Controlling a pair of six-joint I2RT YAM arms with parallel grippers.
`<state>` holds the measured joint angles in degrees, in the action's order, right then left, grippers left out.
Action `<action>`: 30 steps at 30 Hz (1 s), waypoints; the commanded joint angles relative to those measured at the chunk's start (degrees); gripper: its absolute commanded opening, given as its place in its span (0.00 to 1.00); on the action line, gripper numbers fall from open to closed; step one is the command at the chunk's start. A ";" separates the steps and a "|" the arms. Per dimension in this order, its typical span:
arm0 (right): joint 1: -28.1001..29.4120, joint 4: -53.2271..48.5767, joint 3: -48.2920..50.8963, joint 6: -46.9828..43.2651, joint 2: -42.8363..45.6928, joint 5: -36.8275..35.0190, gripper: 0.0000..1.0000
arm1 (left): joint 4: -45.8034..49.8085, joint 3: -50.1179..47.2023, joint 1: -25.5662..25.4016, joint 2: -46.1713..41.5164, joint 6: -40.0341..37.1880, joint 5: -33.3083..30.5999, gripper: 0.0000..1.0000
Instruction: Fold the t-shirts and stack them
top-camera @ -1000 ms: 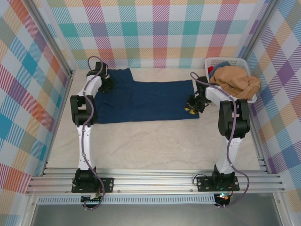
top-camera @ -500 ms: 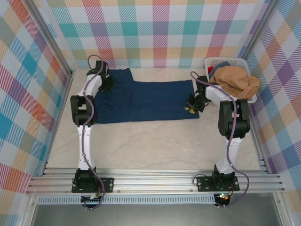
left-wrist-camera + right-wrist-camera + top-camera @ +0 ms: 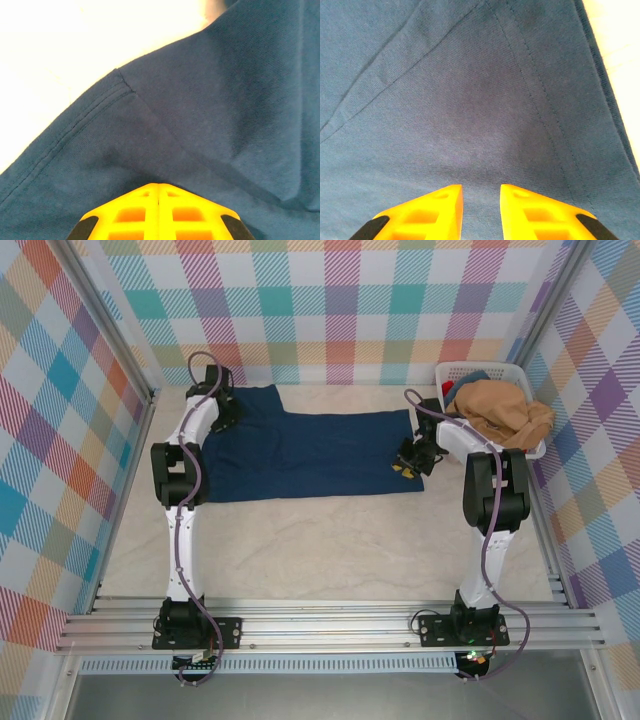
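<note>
Above navy t-shirt [image 3: 310,450] sleeve far left, left gripper [image 3: 159,186] closed (likely for fold); right gripper [image 3: 481,192] fingers apart over right hem.

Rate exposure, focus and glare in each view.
Top external: even, soft light, no glare, the navy t-shirt evenly lit. Left wrist: the table blows out to white; the shirt's seam is sharp. Right wrist: weave crisp, table strip at the right edge overexposed.
</note>
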<state>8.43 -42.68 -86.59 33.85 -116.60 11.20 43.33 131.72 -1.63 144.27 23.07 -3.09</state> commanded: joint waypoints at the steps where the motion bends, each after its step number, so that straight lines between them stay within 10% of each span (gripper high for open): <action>1: 0.01 -0.69 -0.45 0.86 -0.56 0.57 0.26 | 0.00 3.36 -0.67 -4.79 0.13 -0.08 0.00; 12: 0.02 -0.92 -0.73 1.31 -0.82 1.28 0.27 | 3.40 6.83 -0.66 -0.22 0.39 -0.41 0.01; 16: 0.02 -1.49 -1.84 0.88 -1.09 0.56 0.30 | 7.30 8.30 -0.70 -0.99 1.79 -3.15 0.52; 20: -0.47 -1.98 -3.89 0.37 -1.78 -1.43 0.30 | 15.65 7.59 -0.85 -6.10 5.85 -8.85 0.58; 30: -0.52 -4.37 -9.31 -1.71 -7.87 -6.06 0.26 | 3.27 -41.05 -3.18 -29.83 25.84 5.77 0.44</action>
<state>8.25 -44.71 -96.71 32.86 -122.93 6.70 50.98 96.75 -3.57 114.37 42.04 -2.09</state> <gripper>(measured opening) 0.257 0.450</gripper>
